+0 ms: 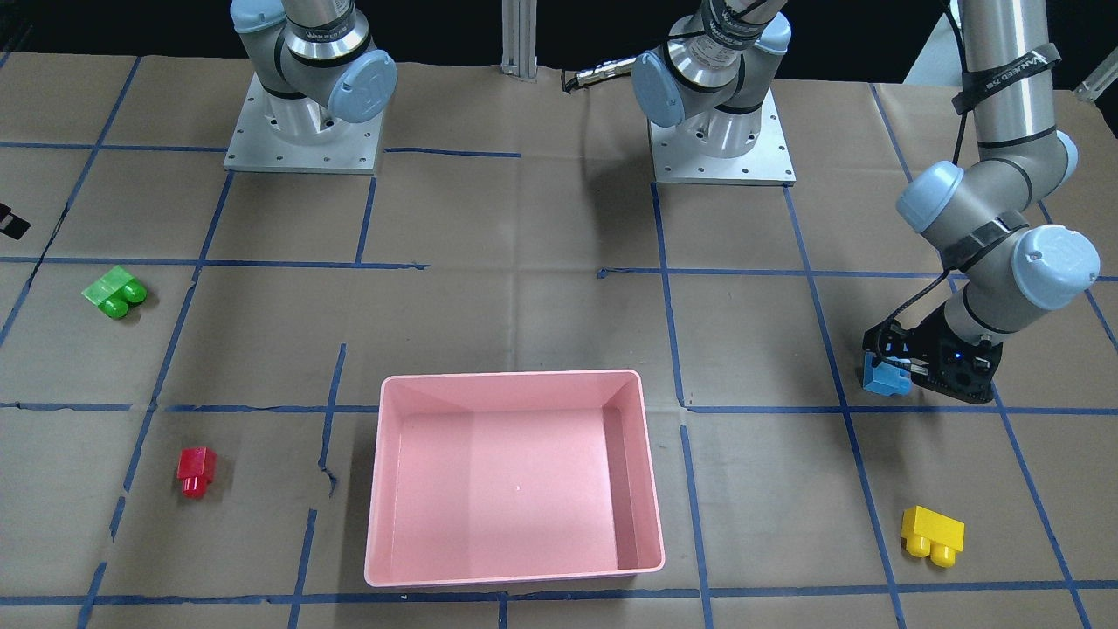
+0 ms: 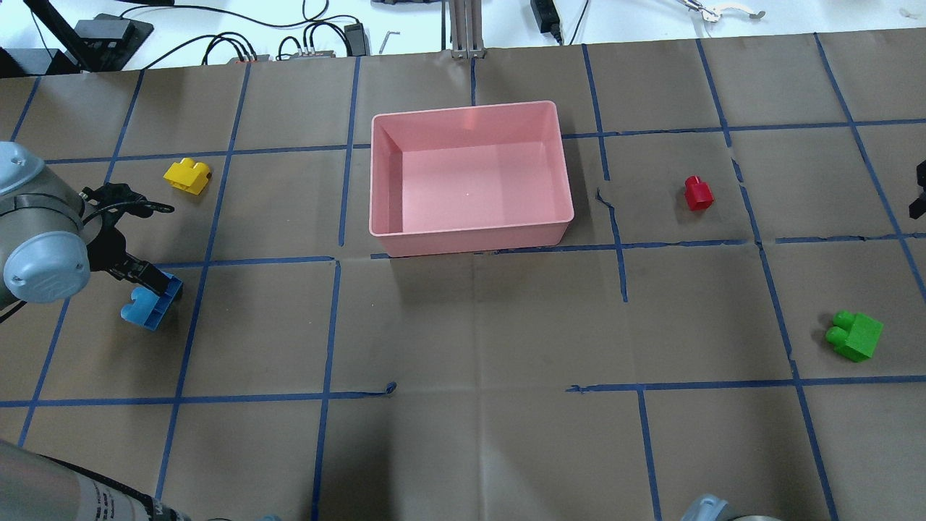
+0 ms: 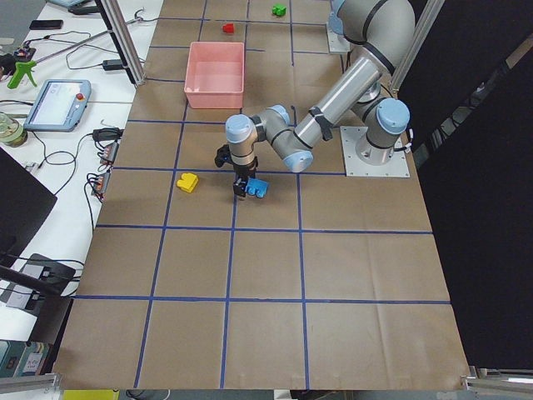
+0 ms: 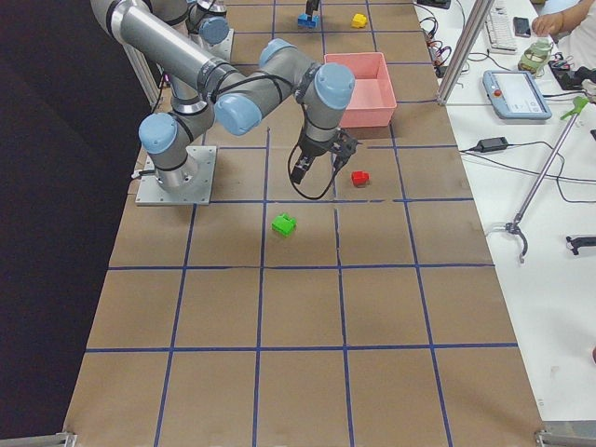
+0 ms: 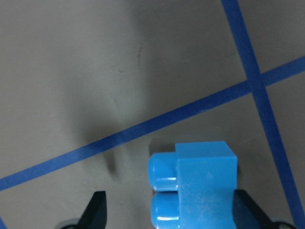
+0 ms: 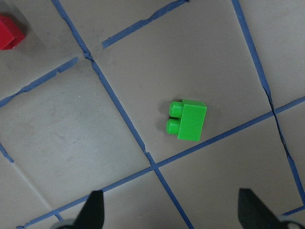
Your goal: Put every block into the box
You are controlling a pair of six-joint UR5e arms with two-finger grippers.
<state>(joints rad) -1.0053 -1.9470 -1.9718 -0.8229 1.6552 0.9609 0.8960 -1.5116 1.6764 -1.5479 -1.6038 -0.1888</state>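
The pink box (image 2: 466, 108) stands empty at mid-table. The blue block (image 2: 148, 307) lies on its side on the paper at the left. My left gripper (image 2: 145, 288) is low around it, open: in the left wrist view the block (image 5: 195, 186) touches the right finger (image 5: 248, 207), with a gap to the left finger. The yellow block (image 2: 187, 176) lies beyond it. The red block (image 2: 698, 193) and the green block (image 2: 855, 335) lie at the right. My right gripper (image 6: 171, 214) is open and empty, high above the green block (image 6: 188, 120).
Brown paper with blue tape lines covers the table (image 2: 463, 325). The two arm bases (image 1: 301, 131) stand at the robot's edge. Cables and tools (image 2: 311, 43) lie past the far edge.
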